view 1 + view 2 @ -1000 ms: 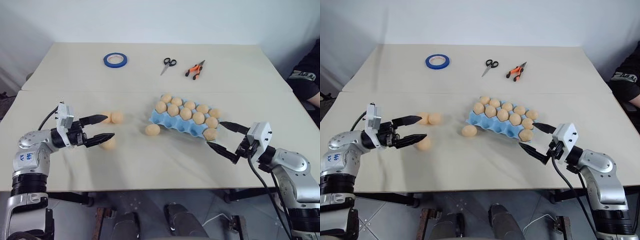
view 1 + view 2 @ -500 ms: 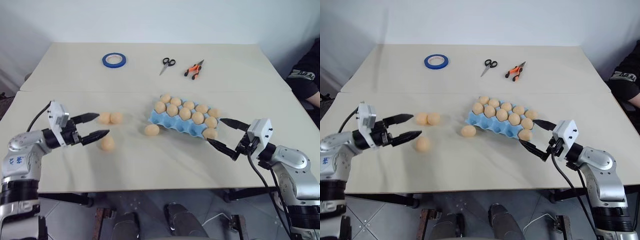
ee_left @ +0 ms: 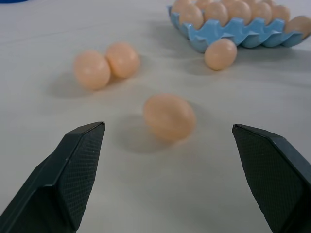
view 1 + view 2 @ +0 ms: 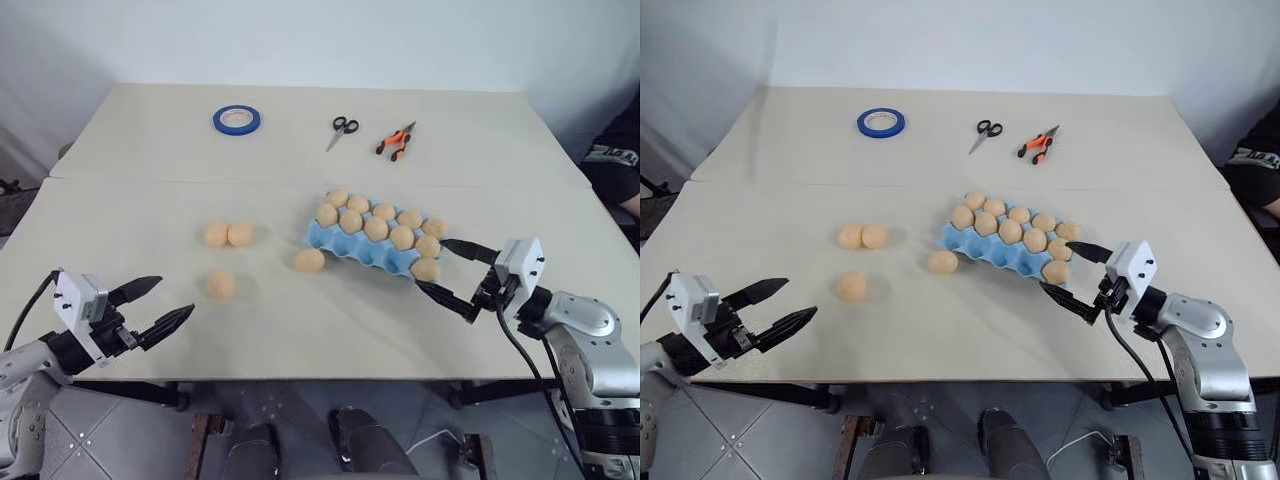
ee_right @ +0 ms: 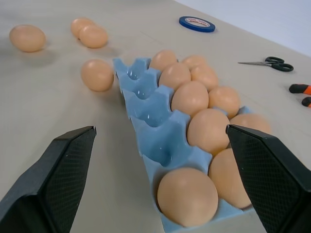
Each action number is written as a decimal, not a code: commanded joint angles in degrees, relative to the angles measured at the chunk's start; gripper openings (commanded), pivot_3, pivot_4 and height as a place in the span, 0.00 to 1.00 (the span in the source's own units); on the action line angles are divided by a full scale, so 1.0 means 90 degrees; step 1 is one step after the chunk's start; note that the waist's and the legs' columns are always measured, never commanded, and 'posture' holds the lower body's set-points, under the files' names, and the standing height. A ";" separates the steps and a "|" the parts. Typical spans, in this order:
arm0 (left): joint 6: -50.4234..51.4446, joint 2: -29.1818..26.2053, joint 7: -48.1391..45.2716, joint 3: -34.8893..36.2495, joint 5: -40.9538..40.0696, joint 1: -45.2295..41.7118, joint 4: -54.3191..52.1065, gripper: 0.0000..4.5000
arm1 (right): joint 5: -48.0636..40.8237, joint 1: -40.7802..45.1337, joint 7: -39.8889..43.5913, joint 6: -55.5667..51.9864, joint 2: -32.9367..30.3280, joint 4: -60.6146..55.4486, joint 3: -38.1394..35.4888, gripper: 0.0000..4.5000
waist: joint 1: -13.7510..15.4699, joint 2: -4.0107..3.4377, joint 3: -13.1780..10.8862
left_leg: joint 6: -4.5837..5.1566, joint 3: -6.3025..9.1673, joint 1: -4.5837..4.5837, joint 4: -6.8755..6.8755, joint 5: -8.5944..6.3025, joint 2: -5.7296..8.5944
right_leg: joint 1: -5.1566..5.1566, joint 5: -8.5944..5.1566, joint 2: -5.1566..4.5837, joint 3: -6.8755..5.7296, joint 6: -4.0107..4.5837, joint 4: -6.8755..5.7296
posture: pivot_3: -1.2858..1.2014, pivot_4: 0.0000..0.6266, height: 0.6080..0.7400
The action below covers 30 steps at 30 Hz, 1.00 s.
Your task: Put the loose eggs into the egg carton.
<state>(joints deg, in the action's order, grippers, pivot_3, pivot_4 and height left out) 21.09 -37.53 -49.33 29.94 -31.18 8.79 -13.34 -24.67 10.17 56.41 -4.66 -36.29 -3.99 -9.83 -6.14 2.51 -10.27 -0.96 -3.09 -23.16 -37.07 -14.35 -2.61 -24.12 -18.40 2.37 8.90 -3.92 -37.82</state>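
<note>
From the head camera, I saw the egg carton (image 4: 372,245) on the table (image 4: 330,330), holding eleven eggs. One loose egg (image 4: 309,260) lay touching the carton's left end. Two eggs (image 4: 228,234) sat side by side farther to the left of the carton, and a single egg (image 4: 221,284) lay nearer me than that pair. The left claw (image 4: 148,308) was spread wide and held nothing, far left of the carton at the table's front edge. The right claw (image 4: 456,277) was spread too, just right of the carton.

In the left wrist view, the single egg (image 3: 169,116) lay ahead between the open fingers (image 3: 73,170).

In the right wrist view, the carton (image 5: 155,131) sat close, its near row mostly bare cups.
</note>
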 commanded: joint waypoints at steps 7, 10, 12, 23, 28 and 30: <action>-0.0353 0.0342 0.0793 -0.0969 0.0544 -0.1167 0.0235 0.99 | -0.0007 0.0126 0.0035 0.0104 -0.0059 -0.0008 -0.0060 1.00 | -0.0009 -0.0001 0.0000 | 0.0005 -0.0002 0.0022 0.0000 -0.0002 0.0003 | 0.0041 0.0010 -0.0004 0.0000 -0.0021 0.0032 | 0.52 0.24 1.00; -0.0495 0.0373 0.0749 -0.1338 0.0764 -0.1346 0.0442 0.99 | 0.0014 0.0088 -0.0018 0.0104 -0.0051 -0.0055 -0.0076 1.00 | -0.0038 -0.0004 -0.0002 | 0.0005 -0.0004 0.0027 0.0009 -0.0010 0.0000 | 0.0040 0.0010 -0.0003 -0.0001 -0.0027 0.0031 | 0.52 0.24 1.00; -0.0533 0.0418 0.0751 -0.1592 0.0891 -0.1467 0.0594 0.99 | 0.0023 0.0065 -0.0057 0.0103 -0.0042 -0.0080 -0.0095 1.00 | -0.0031 -0.0005 -0.0003 | 0.0005 -0.0004 0.0030 0.0013 -0.0018 -0.0004 | 0.0039 0.0006 0.0001 -0.0003 -0.0024 0.0029 | 0.52 0.24 1.00; -0.0352 0.0377 0.0817 -0.2161 0.1249 -0.1559 0.1095 0.99 | -0.0084 -0.0256 -0.0070 0.0099 -0.0072 -0.0430 -0.0177 1.00 | -0.0017 -0.0006 -0.0004 | 0.0006 0.0002 0.0031 0.0009 -0.0035 -0.0001 | 0.0043 0.0002 -0.0003 -0.0008 -0.0030 0.0023 | 0.52 0.24 1.00; -0.0502 0.0356 0.0829 -0.2301 0.1466 -0.1638 0.1351 0.87 | -0.0053 -0.0270 -0.0132 0.0108 -0.0069 -0.0439 -0.0208 1.00 | -0.0010 -0.0006 -0.0004 | 0.0006 0.0003 0.0043 0.0005 -0.0035 0.0000 | 0.0054 0.0002 -0.0004 -0.0007 -0.0030 0.0021 | 0.52 0.24 1.00; -0.0560 0.0394 0.0873 -0.2271 0.1510 -0.1678 0.1408 0.73 | -0.0044 -0.0253 -0.0158 0.0110 -0.0066 -0.0428 -0.0218 1.00 | -0.0015 -0.0006 -0.0004 | 0.0006 0.0002 0.0049 0.0007 -0.0035 0.0000 | 0.0060 0.0001 -0.0004 -0.0006 -0.0030 0.0021 | 0.52 0.24 1.00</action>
<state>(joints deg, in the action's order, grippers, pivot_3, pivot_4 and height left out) 17.12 -34.00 -41.73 9.64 -18.07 -5.99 -1.06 -24.18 7.85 55.48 -4.47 -36.29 -6.38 -9.63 -6.27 2.45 -10.30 -0.91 -3.08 -22.72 -37.00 -14.66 -2.61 -23.58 -18.39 2.33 8.85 -4.18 -37.63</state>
